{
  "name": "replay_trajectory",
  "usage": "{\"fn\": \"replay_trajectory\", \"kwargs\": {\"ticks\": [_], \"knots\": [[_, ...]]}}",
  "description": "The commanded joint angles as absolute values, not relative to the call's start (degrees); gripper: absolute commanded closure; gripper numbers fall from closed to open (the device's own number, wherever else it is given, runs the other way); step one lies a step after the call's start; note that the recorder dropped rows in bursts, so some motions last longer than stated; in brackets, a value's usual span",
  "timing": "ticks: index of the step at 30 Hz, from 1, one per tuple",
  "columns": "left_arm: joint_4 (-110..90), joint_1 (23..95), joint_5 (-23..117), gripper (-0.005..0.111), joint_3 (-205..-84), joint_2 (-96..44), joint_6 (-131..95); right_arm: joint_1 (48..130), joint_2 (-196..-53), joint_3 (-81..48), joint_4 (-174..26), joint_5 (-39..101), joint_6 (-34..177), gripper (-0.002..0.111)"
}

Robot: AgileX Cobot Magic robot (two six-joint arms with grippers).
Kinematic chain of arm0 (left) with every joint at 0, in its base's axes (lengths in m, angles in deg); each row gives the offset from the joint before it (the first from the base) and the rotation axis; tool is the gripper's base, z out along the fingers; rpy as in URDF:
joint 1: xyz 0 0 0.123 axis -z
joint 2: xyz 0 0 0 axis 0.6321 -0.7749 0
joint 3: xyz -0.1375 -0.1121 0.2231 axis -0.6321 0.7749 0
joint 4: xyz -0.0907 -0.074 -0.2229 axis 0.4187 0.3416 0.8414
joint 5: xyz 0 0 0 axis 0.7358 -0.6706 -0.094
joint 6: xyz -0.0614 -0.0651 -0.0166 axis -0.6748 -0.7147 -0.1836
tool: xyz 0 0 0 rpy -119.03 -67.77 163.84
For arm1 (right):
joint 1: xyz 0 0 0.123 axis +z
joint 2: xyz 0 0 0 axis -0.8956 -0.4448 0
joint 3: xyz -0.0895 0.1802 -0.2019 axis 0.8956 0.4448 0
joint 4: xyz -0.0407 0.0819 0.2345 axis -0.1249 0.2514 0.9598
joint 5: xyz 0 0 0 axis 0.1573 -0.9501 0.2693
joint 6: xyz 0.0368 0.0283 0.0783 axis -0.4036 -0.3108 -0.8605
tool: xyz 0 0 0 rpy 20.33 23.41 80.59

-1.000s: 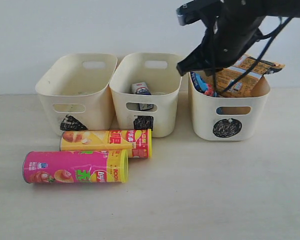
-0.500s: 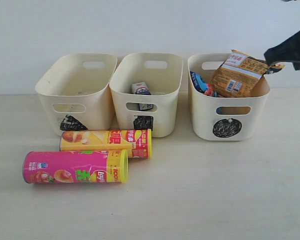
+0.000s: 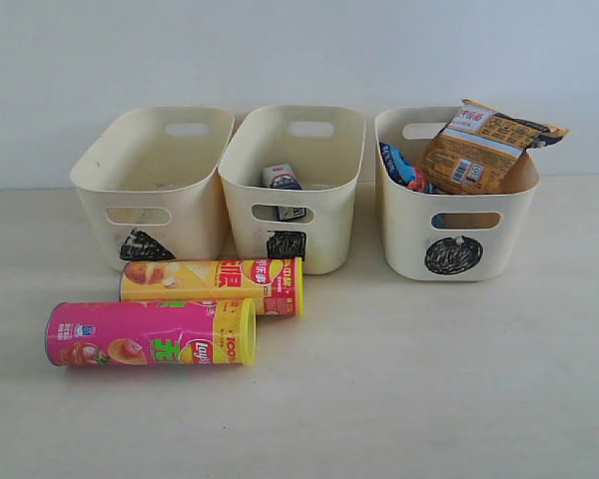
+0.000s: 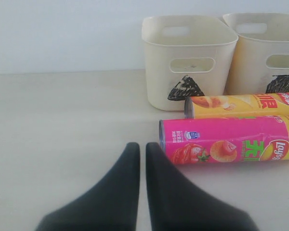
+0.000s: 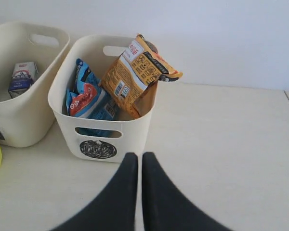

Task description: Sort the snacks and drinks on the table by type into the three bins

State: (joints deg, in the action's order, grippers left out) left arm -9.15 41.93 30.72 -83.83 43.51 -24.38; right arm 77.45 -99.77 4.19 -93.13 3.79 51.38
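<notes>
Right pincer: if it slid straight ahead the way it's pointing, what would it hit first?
Probably the front wall of the circle-marked bin, near its corner: the shut right pincer points right at it. The gap between them is hard to judge.

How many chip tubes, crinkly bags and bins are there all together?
Chip tubes: 2 (yellow tube, pink tube)
Crinkly bags: 2 (orange-brown bag, blue bag)
Bins: 3 (triangle bin, square bin, circle bin)
Total: 7
</notes>
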Motion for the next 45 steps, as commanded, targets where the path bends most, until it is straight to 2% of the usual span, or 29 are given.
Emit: {"fn": "replay_trajectory", "kwargs": {"ticks": [1,16,24,32,40,45], "knots": [[-9.1,41.7,31.1,0.103,-84.0,43.7,-24.3,77.3,-94.0,7.6,-93.4,4.9,51.1,0.108],[-9.1,41.7,31.1,0.103,-84.0,43.7,-24.3,77.2,-90.1,7.7,-95.2,4.3,53.5,0.108],[-9.1,41.7,31.1,0.103,-84.0,43.7,-24.3,65.4,-83.6,7.7,-88.3,2.1,55.6,0.108],[-9.1,41.7,31.1,0.103,-84.0,43.7,-24.3,64.7,-73.6,7.7,-87.0,-3.7,61.1,0.108],[-9.1,41.7,31.1,0.103,-84.0,43.7,-24.3,64.7,-58.1,24.0,-84.4,3.7,63.2,0.108],[-9.1,41.7,31.1,0.103,-84.0,43.7,-24.3,64.7,-56.7,29.7,-84.4,4.1,63.7,0.108]]}}
